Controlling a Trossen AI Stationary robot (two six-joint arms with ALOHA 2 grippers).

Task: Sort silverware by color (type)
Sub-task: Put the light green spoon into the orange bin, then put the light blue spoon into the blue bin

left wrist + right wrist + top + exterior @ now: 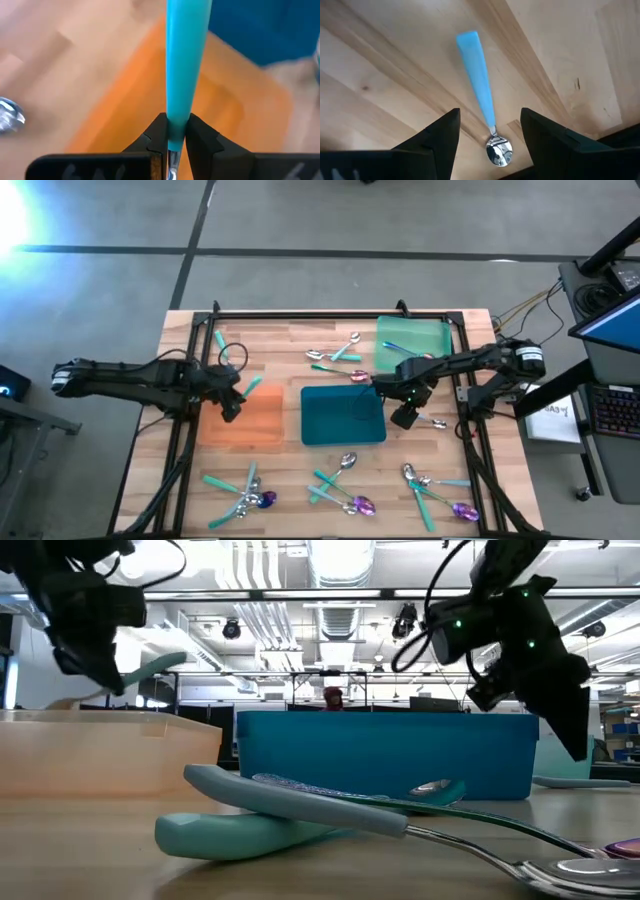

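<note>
The left gripper hangs above the orange tray, jaws clamped on a teal-handled utensil near its metal neck. Right of the teal tray, the right gripper hovers with jaws wide over a light-blue-handled spoon lying on the tabletop.

Three trays: orange tray, teal tray, green tray, two arms

Bare wood table between silverware clusters permits passage; orange tray, teal tray and green tray obstruct the centre.
</note>
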